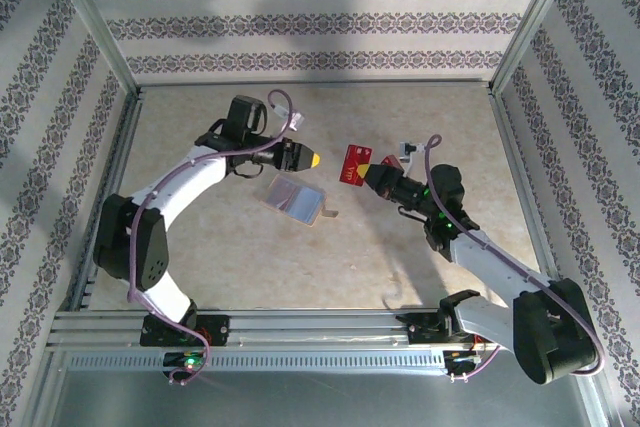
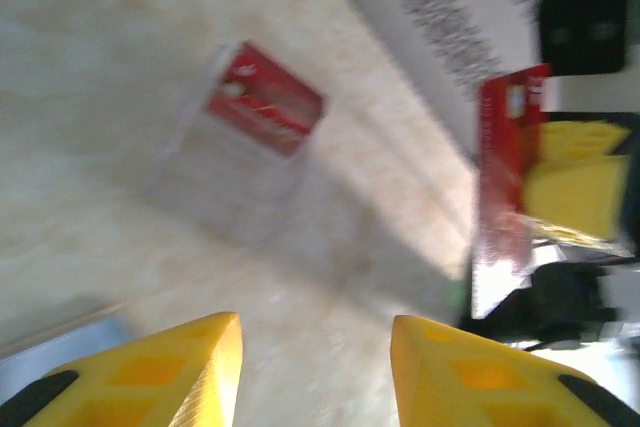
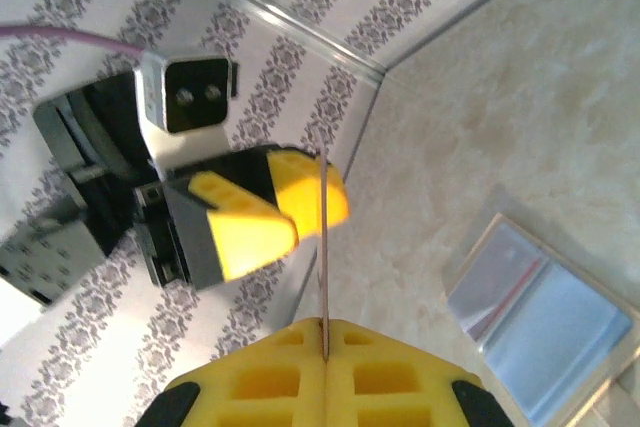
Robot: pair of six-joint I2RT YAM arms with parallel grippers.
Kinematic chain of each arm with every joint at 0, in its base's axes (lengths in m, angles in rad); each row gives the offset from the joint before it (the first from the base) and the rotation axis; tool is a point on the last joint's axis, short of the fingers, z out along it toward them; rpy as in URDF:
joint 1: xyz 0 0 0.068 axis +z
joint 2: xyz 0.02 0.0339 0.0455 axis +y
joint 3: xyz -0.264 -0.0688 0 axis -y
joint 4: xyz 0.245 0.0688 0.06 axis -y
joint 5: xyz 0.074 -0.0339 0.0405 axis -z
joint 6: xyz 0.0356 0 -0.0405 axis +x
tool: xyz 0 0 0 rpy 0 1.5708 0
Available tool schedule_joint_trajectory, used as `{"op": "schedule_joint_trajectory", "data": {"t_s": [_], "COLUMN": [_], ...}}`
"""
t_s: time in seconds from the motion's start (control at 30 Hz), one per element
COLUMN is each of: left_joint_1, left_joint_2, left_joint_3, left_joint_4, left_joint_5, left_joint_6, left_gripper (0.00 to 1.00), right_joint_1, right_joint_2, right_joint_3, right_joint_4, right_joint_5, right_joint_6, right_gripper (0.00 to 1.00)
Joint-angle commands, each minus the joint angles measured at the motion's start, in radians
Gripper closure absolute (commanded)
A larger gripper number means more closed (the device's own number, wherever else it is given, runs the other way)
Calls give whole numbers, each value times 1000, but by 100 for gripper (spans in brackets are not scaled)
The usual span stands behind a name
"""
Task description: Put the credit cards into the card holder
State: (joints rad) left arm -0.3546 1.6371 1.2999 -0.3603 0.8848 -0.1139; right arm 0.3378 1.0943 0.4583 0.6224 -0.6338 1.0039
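Note:
The card holder [image 1: 297, 199] lies open on the table, its clear bluish sleeves facing up; it also sits at the lower right of the right wrist view [image 3: 545, 332]. My right gripper [image 1: 368, 172] is shut on a red credit card [image 1: 353, 164], held flat above the table. In its own view that card [image 3: 323, 247] is edge-on, pinched between the yellow fingers [image 3: 260, 387]. My left gripper [image 1: 313, 159] hovers just left of the card with its jaws apart and nothing between them [image 2: 315, 367]. A second red card [image 2: 265, 112] lies flat on a clear sleeve on the table.
Patterned walls with metal frame posts [image 1: 515, 37] enclose the beige table [image 1: 250, 267]. The held card [image 2: 505, 187] and the right gripper's yellow fingers [image 2: 575, 182] stand close in front of the left gripper. Open table surface lies in front of the card holder.

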Motion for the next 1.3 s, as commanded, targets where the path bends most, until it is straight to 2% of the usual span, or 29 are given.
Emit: {"op": "schedule_joint_trajectory", "data": {"t_s": [0.0,0.07,0.17,0.23,0.3,0.43,0.6,0.73,1.03,1.27], "left_joint_1": [18,37,58,75,87,101,103,103,99,46], "left_joint_2": [-20,-17,20,80,140,224,328,370,245,220], "left_joint_3": [32,-7,-37,-16,23,69,85,47,-150,-172], "left_joint_4": [-399,-379,-353,-362,-388,-404,-416,-415,-310,-302], "left_joint_5": [-212,-314,-411,-452,-474,-522,-570,-575,-531,-473], "left_joint_6": [316,321,362,362,368,361,355,343,279,241], "left_gripper": [64,72,86,95,99,99,99,94,90,89], "right_joint_1": [43,69,118,151,174,227,240,267,280,284], "right_joint_2": [5,38,86,130,178,240,317,333,373,350], "right_joint_3": [-22,-21,-4,19,43,64,88,84,56,64], "right_joint_4": [-69,-68,-81,-93,-93,-76,-45,-41,16,-33], "right_joint_5": [82,109,153,167,159,187,169,195,197,206], "right_joint_6": [-53,-41,-43,-51,-43,-46,-22,-31,-7,-25], "right_gripper": [100,100,100,100,100,100,100,100,100,100]}}
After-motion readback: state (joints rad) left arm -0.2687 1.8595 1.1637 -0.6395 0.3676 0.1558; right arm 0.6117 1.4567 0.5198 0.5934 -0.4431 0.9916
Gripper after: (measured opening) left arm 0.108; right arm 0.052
